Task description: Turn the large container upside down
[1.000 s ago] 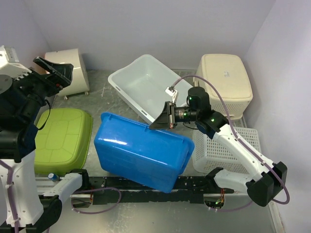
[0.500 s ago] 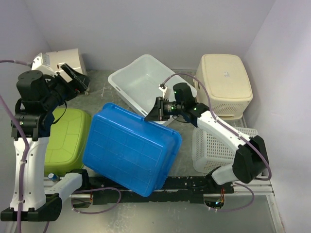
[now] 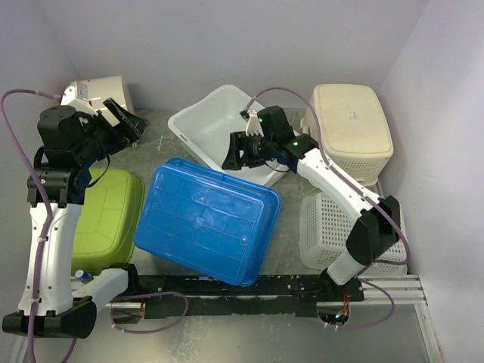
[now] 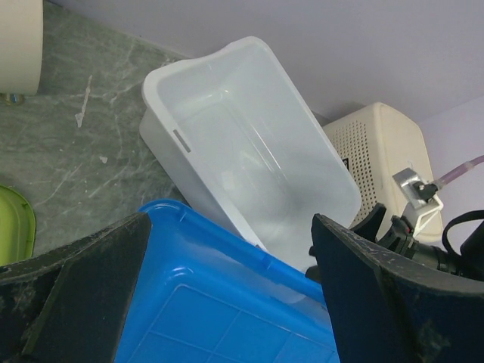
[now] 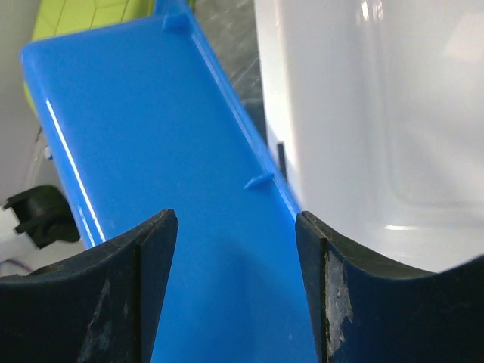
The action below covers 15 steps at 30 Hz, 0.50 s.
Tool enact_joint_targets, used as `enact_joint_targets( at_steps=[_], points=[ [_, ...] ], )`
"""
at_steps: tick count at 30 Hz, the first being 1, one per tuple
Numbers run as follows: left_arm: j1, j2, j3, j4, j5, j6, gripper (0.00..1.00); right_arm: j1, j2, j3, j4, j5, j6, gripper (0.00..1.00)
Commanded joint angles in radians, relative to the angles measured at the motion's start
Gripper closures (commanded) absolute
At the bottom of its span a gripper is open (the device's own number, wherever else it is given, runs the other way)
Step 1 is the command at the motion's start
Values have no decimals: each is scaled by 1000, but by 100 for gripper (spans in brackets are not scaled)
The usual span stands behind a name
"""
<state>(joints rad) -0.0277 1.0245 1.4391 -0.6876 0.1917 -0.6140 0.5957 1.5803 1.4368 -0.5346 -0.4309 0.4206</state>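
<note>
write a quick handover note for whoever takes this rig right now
Left gripper: open, empty, raised at far left.
Right gripper: open, holding nothing, just above the far rim of the blue container.
Blue container: in the middle, ribbed bottom facing up, far rim close against the white tub.
Done: the container is upside down.
Left: check it sits flat (near corner reaches the base rail, contact unclear), then pull both arms clear.

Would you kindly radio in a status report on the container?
Left end effector open, empty. Right end effector open. Blue container bottom-up. White tub close behind.
</note>
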Motion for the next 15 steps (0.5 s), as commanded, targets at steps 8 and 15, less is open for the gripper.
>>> enact_joint_targets(
  at_steps=[8,15],
  points=[
    [6,47,4,67,61,29,1,14,259,362,-169,308,-217,31],
    [-14,102,-31,58,211,58,1,-63,380,558,-194,588,-318,15]
  ],
)
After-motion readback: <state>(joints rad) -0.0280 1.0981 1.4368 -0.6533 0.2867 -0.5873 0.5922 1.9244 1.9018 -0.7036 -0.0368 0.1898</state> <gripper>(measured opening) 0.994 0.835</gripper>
